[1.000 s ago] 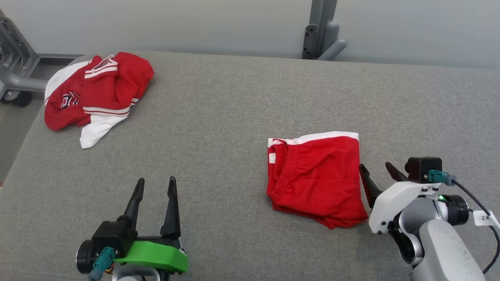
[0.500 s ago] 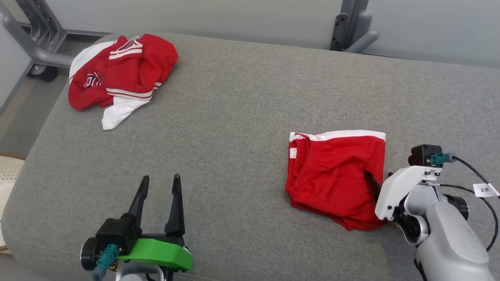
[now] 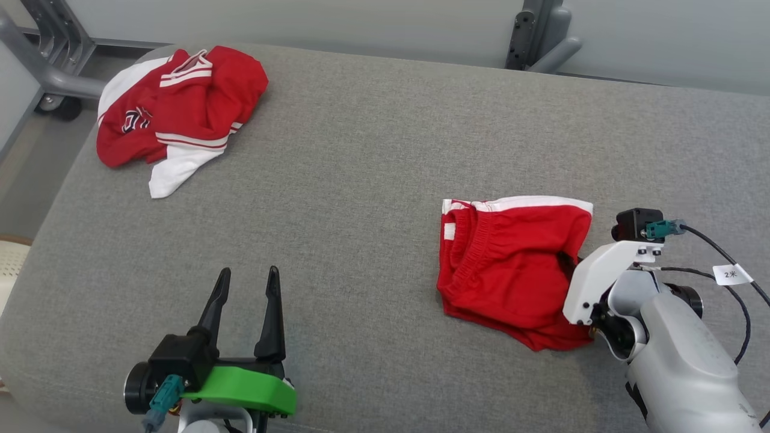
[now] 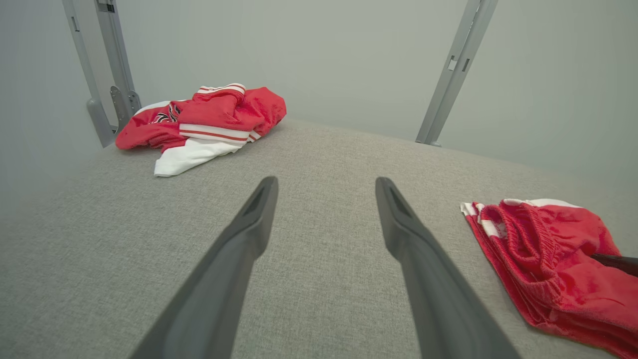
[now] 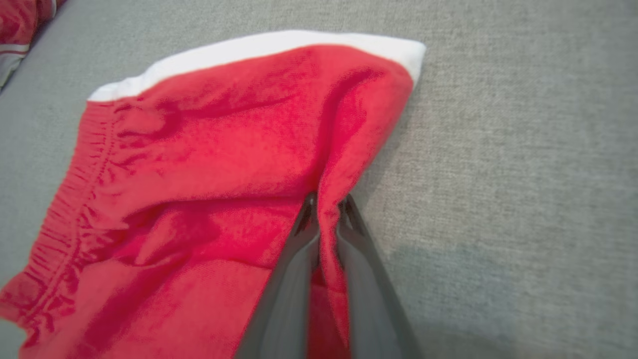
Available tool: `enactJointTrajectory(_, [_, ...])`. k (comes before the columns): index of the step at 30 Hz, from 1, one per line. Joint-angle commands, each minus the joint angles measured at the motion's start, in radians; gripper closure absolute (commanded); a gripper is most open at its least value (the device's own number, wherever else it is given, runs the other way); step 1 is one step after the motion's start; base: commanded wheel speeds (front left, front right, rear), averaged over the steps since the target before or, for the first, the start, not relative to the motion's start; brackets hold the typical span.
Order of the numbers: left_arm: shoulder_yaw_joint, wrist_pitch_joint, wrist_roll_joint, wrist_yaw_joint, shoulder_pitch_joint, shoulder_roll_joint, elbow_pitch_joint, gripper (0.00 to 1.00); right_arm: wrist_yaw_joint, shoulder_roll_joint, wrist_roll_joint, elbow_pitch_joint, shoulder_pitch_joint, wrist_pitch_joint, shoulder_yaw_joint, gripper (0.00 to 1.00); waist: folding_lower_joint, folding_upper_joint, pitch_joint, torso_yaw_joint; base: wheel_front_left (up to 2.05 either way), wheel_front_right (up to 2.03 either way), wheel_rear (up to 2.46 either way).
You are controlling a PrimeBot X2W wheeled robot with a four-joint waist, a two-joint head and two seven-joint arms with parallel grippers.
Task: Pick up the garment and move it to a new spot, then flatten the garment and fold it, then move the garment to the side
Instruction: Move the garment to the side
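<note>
1. Garment: the red shorts (image 3: 511, 258), edged with a white hem band, lie folded on the grey padded surface (image 3: 361, 180). You find them toward the right front, with the gathered waistband on the left side.
2. Right gripper (image 5: 326, 207): you see its two dark fingers pressed together on a raised ridge of red cloth at the right edge of the shorts. The pinched fold stands up between the tips, while the rest of the garment rests on the surface.
3. Left gripper (image 3: 248, 273): its fingers are spread wide over bare fabric at the front left, well apart from the shorts.
4. Second garment: a crumpled red-and-white jersey (image 3: 174, 108) lies at the far left corner.
5. Background: a grey frame post (image 3: 529, 36) stands behind the far edge.
</note>
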Motion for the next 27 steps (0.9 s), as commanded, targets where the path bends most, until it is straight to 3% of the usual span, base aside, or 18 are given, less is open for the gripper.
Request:
enactJointTrajectory(1, [0.001, 0.001, 0.013, -0.002, -0.019, 0.001, -0.005, 0.0, -0.002, -0.02, 0.002, 0.015, -0.012, -0.017, 0.007, 1.0, 0.0, 0.0016, 0.007, -0.017, 0.0, 0.0, 0.0])
enactJointTrajectory(18, [-0.012, 0.001, 0.038, -0.01, -0.083, 0.001, -0.052, 0.0, -0.002, -0.15, -0.112, 0.06, -0.205, -0.113, -0.018, 1.0, 0.0, 0.0016, 0.117, -0.198, 0.0, 0.0, 0.0])
enactJointTrajectory(27, [-0.024, 0.001, 0.085, -0.026, -0.15, 0.002, -0.077, 0.0, -0.002, -0.263, -0.197, 0.069, -0.342, -0.107, -0.059, 1.0, 0.0, 0.0016, 0.234, -0.262, 0.0, 0.0, 0.0])
